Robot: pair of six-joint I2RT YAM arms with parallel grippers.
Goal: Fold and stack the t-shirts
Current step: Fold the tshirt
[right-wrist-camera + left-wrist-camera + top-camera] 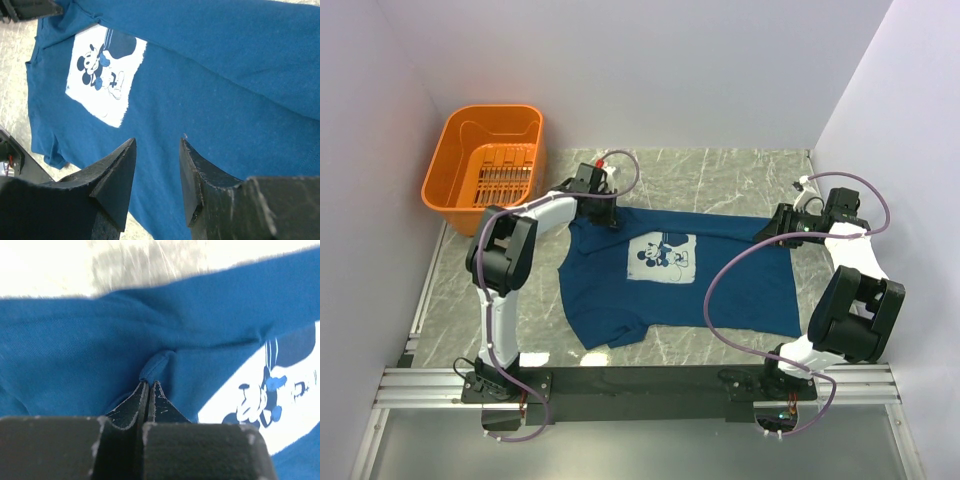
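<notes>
Navy t-shirt (pixel 620 300) flat, print up, on counter (pixel 720 170) between arms. Left claw (pixel 149 386) clamped shut, pinching fabric pucker at shirt's far-left edge. Right claw (pixel 158 145) half-open over shirt's other end, gripping nothing. Step looks like first fold grasp. Next: right claw needs to close on cloth.

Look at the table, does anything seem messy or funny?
Only the t-shirt: it lies slightly slanted and wrinkled, but mostly flat, with its far edge folded over. The left gripper is shut on a little pinch of cloth beside the print, making a pucker. The orange basket stands upright, nothing spilled.
</notes>
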